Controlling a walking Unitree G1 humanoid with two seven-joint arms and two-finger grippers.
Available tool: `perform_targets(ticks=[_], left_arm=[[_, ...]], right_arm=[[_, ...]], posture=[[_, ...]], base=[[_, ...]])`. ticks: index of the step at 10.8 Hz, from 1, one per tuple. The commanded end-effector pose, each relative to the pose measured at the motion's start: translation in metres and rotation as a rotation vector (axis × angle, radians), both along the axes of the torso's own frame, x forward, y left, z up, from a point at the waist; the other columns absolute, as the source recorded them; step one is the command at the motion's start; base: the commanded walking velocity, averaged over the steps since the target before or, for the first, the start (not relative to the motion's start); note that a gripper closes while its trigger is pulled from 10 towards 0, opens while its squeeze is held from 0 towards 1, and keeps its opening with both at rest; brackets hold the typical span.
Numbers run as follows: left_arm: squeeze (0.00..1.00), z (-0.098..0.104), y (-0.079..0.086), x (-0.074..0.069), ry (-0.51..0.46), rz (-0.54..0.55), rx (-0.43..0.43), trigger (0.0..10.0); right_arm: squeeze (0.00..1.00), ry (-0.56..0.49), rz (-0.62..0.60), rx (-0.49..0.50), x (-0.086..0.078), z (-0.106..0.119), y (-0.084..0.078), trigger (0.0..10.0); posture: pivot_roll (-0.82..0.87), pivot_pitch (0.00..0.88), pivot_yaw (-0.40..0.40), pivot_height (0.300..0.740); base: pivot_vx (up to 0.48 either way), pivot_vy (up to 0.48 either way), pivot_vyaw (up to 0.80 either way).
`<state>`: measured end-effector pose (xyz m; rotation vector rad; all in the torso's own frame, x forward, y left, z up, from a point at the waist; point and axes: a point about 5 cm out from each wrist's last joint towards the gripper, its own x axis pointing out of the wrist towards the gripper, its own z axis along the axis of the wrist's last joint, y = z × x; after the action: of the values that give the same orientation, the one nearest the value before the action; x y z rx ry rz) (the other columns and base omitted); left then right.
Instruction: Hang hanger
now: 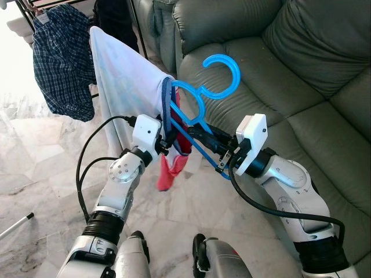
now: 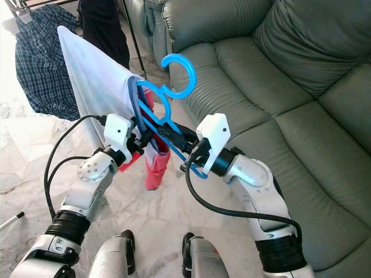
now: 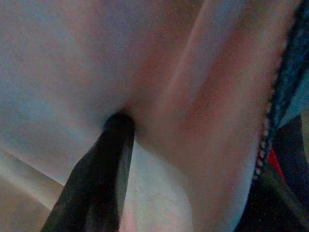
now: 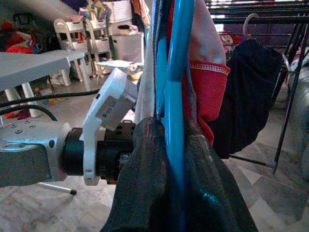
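A blue plastic hanger is held up in front of me, hook uppermost and tilted toward the sofa. A white garment with a red sleeve and dark blue collar trim hangs on it. My right gripper is shut on the hanger's blue bars, which run between its two black fingers in the right wrist view. My left gripper is at the garment's collar beside the hanger's neck. In the left wrist view one black finger presses into a fold of the white cloth.
A grey-green leather sofa stands along the right. At the back left is a drying rack with a plaid shirt and a black garment. A white stick lies on the marble floor.
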<state>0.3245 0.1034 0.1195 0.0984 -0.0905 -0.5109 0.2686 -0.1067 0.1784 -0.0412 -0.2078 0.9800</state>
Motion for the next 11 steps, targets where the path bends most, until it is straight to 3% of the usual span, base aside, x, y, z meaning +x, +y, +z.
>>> perform_targets(ticks=[1, 11], left_arm=[[0.00, 0.001, 0.002, 0.001, -0.011, 0.009, 0.006, 0.0], [0.00, 0.019, 0.009, 0.007, -0.129, 0.059, -0.011, 0.0]], right_arm=[[0.00, -0.043, 0.010, 0.009, -0.002, 0.007, 0.001, 10.0], [0.00, -0.051, -0.058, 0.019, 0.007, 0.004, -0.001, 10.0]], posture=[[-0.04, 0.201, 0.000, 0.740], [-0.02, 0.193, 0.005, 0.740]], base=[[0.000, 0.000, 0.00], [0.000, 0.000, 0.00]])
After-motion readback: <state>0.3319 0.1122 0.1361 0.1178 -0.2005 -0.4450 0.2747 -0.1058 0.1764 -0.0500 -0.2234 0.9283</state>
